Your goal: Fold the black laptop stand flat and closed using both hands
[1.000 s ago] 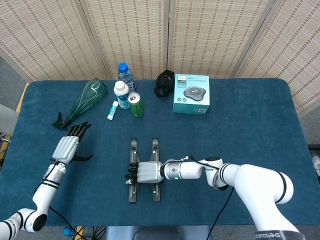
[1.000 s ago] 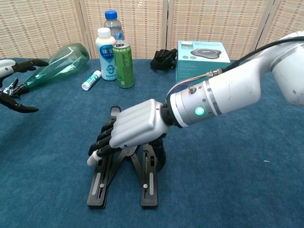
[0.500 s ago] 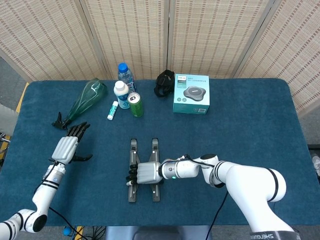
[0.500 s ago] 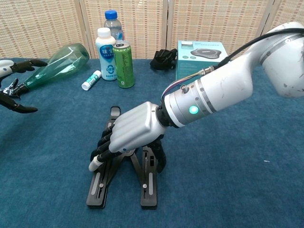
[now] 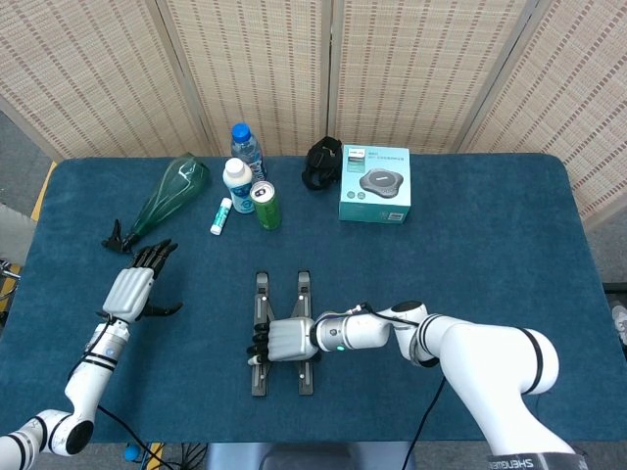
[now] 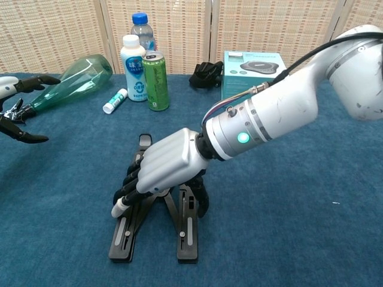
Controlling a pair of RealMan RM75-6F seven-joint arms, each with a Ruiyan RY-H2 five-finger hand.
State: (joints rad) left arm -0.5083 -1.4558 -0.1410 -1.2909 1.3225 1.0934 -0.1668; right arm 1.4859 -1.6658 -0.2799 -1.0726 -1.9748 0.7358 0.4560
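The black laptop stand (image 5: 304, 290) lies mid-table with its two rails running front to back; in the chest view its cross struts (image 6: 188, 233) still stand raised a little under my palm. My right hand (image 5: 284, 338) lies across the middle of the stand. Its fingers (image 6: 128, 182) curl over the left rail and the thumb hangs beside the right rail, but the hand does not grip the stand (image 6: 122, 236). The middle of the stand is hidden beneath this hand (image 6: 167, 164). My left hand (image 5: 132, 289) hovers far to the left with fingers spread, holding nothing, well apart from the stand; the chest view catches only its fingers (image 6: 13, 111) at the left edge.
A green glass bottle (image 5: 168, 196) lies on its side at the back left. Behind the stand are a water bottle (image 5: 244, 145), a white bottle (image 5: 237, 184), a green can (image 5: 266, 205) and a small white tube (image 5: 220, 215). A black pouch (image 5: 321, 163) and a teal box (image 5: 375, 183) sit at the back centre.
My right hand has barely moved over the stand. The left hand has stayed where it was.
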